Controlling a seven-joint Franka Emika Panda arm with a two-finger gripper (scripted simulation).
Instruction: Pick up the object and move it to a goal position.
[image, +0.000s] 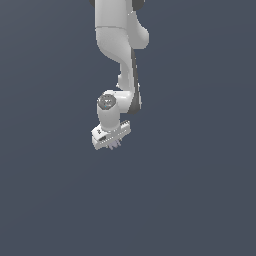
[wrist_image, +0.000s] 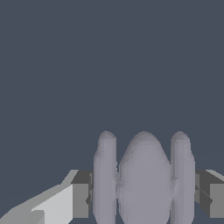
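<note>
Object (wrist_image: 144, 179) fills the near field of the wrist view — pale grey-lilac, three rounded lobes side by side, a fat middle one and two slimmer ones flanking it. Gripper (wrist_image: 144, 192) is clamped on it: dark fingers (wrist_image: 81, 194) press in from either side, touching the outer lobes, no gap visible.

In the exterior view the object (image: 116, 143) is a tiny lump poking out under the white gripper bar (image: 111, 134), much smaller than the bar. Gripper (image: 114, 142) hangs tilted off the arm (image: 120, 60), over a plain dark floor (image: 200, 200). Whether the object is clear of the floor I can't tell; no shadow or contact cue. No goal marker visible in either view.

Handling guess: light and rigid. Rounded lobes mean small contact patches, so it could rotate or slip between the pads. Best hold is across the outer lobes at mid-height — which is about where the fingers sit now. Move smoothly, avoid fast wrist turns.
</note>
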